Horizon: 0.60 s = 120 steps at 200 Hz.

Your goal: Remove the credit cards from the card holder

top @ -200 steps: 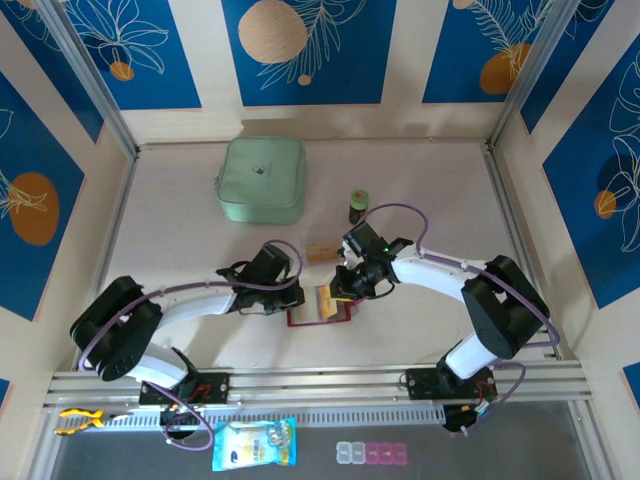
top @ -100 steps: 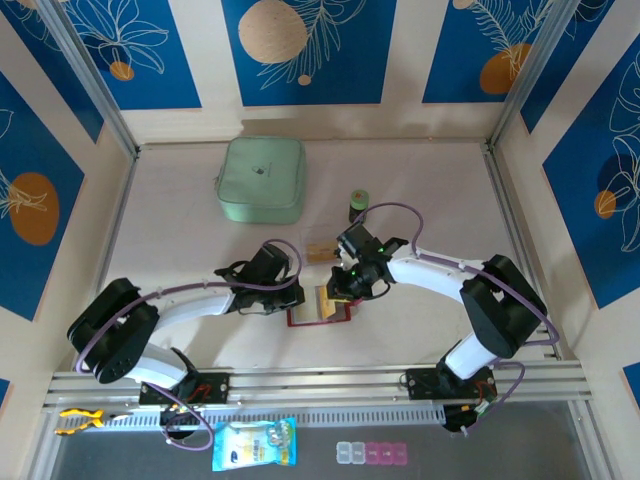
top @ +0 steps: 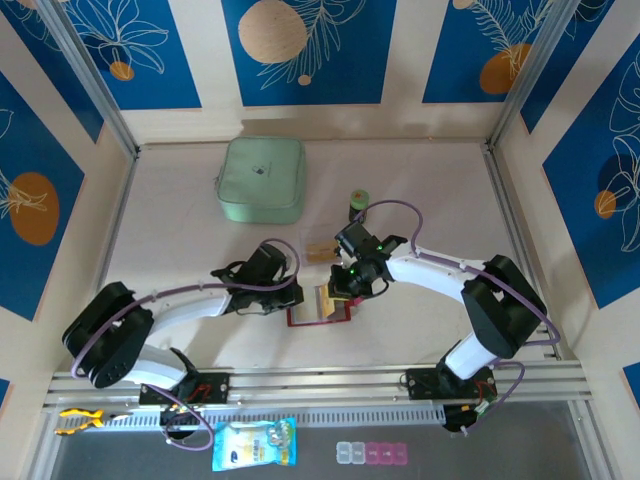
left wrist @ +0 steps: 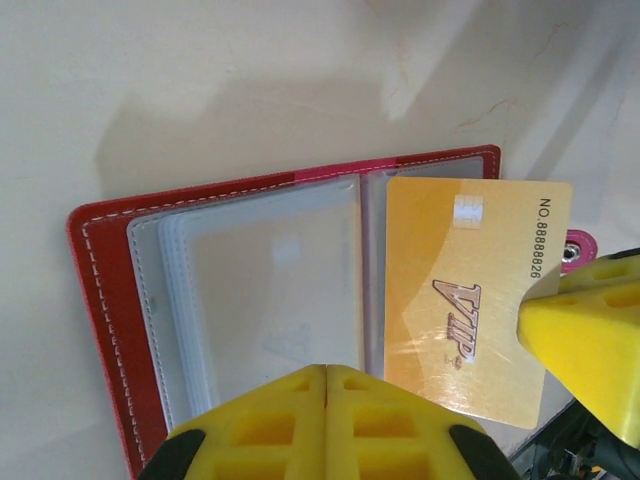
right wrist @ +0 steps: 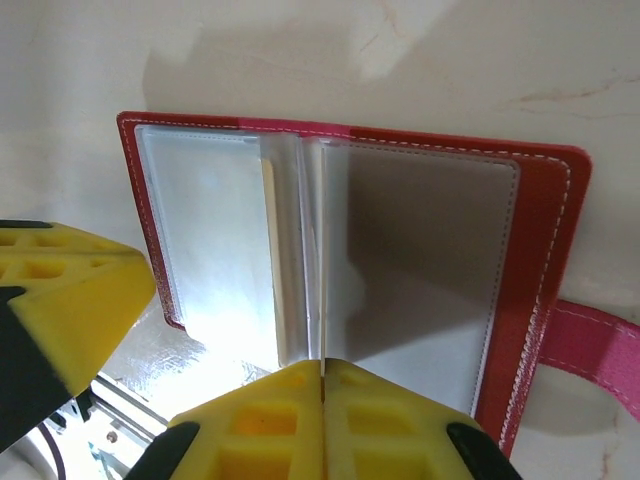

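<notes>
The red card holder [top: 300,318] lies open on the table between both arms, its clear pockets [left wrist: 270,290] facing up. An orange credit card [left wrist: 470,290] marked VIP sticks out over its right half. My right gripper [top: 340,291] is shut on that card's edge, which I see edge-on as a thin pale line running into the jaws [right wrist: 322,365]. My left gripper [left wrist: 327,372] is shut with nothing between its fingers, its tips just above the holder's left pockets. A clear box with a tan card [top: 320,252] in it stands on the table just behind the holder. The holder's strap tab [right wrist: 595,340] points away to the right.
A mint-green square case [top: 262,178] sits at the back left. A small green-lidded jar [top: 358,205] stands behind the right gripper. Below the front rail lie a snack bag [top: 255,443], small pill boxes [top: 372,453] and a yellow tool [top: 78,420].
My right gripper has edged slightly up and its jaws have closed fully on the orange card. The left gripper stays just above the holder; its elbow has shifted a little.
</notes>
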Tool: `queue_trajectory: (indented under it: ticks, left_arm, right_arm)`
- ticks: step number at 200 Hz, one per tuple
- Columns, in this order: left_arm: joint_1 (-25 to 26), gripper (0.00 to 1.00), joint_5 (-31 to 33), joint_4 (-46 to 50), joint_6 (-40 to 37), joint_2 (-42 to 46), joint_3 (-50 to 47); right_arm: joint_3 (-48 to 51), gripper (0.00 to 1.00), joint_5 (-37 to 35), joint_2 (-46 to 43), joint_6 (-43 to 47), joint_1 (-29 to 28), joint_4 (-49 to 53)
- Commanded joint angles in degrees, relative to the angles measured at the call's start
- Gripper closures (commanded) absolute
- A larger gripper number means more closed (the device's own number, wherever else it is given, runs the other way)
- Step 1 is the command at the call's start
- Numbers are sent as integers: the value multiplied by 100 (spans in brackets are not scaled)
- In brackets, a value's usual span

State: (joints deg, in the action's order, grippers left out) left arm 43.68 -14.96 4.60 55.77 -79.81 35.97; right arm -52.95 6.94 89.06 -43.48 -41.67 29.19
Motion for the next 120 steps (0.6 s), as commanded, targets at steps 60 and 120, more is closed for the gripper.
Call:
queue_trajectory:
  ticks: [60, 120]
  left_arm:
    - [-298, 96, 113, 441, -234, 798, -340]
    - [-435, 95, 207, 717, -226, 1267, -524]
  right_arm:
    - [-939, 94, -137, -155, 2013, 294, 1207]
    - [-1978, 100, -458, 379, 5251, 644, 1875]
